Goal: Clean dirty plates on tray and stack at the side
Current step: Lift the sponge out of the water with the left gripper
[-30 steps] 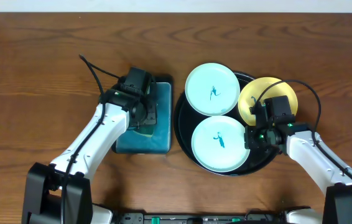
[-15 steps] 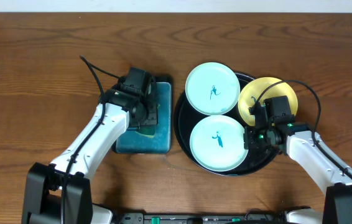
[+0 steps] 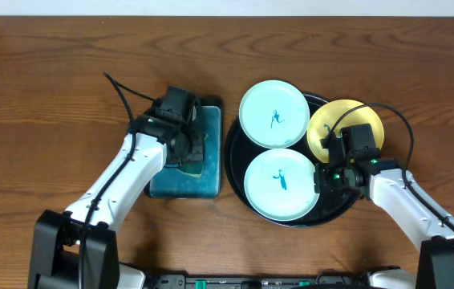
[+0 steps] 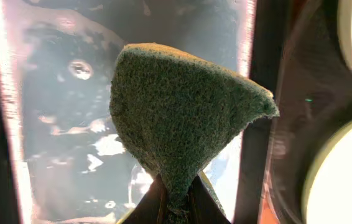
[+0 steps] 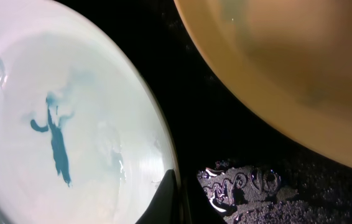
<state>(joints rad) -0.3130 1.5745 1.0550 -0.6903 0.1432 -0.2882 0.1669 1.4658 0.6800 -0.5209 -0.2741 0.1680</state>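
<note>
Three plates lie on the black tray [image 3: 233, 164]: a mint-white plate [image 3: 273, 115] at the back, a second mint-white plate [image 3: 282, 184] in front, both with teal scribbles, and a yellow plate [image 3: 345, 127] at the right. My right gripper [image 3: 323, 178] is shut on the right rim of the front plate [image 5: 58, 124]; one finger [image 5: 166, 199] lies over the rim, beside the yellow plate [image 5: 300, 74]. My left gripper [image 3: 193, 152] hangs over the teal sponge tray [image 3: 180, 183], shut on a green sponge [image 4: 182, 112] that is pinched at its lower end [image 4: 176, 186].
The sponge tray's wet floor [image 4: 58, 124] shows below the sponge, right beside the black tray's rim [image 4: 288, 124]. Brown wood tabletop [image 3: 50, 96] stretches to the left, and more of it [image 3: 435, 80] to the right of the trays.
The front mint-white plate has shifted slightly left with the right gripper on its rim. The left arm has hardly moved.
</note>
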